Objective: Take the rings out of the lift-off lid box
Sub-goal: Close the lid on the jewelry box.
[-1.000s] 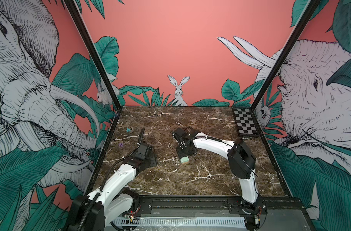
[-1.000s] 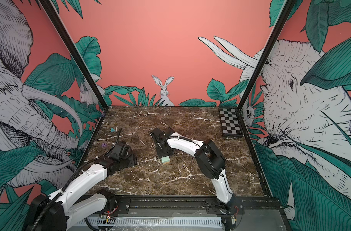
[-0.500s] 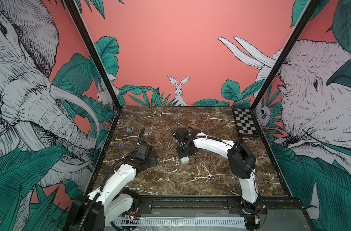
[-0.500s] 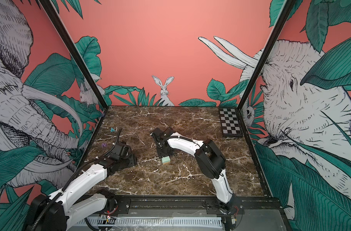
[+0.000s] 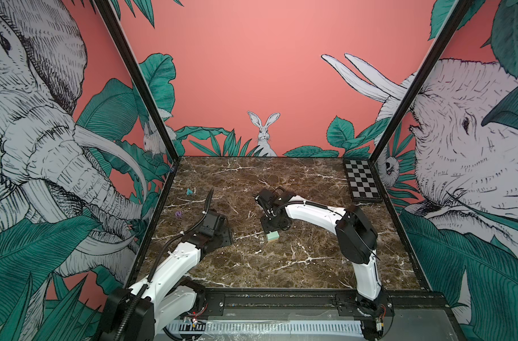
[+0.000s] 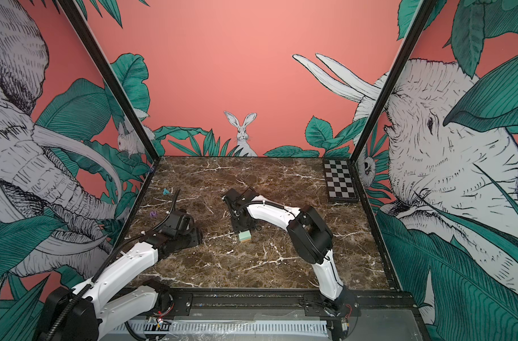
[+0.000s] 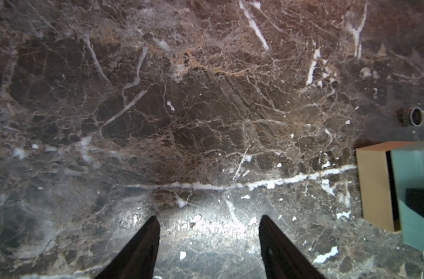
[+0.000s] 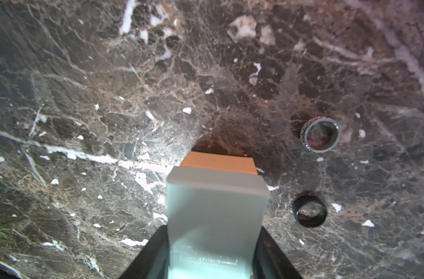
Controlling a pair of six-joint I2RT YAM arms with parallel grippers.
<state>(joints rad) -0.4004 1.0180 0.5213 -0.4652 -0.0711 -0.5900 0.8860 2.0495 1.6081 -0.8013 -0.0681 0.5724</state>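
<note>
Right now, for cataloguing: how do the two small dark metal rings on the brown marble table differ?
The textured grey-rimmed ring has a patterned outer band; the plain black ring is smooth. The textured ring's rim is pale; the plain ring's is dark. Both lie flat on the table.

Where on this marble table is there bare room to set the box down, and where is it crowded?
Free: the wide near part of the table, this side of the lift-off lid box; the far middle between teal lump and checkerboard. Crowded: beside that box, held in the right gripper, where two rings lie.
</note>
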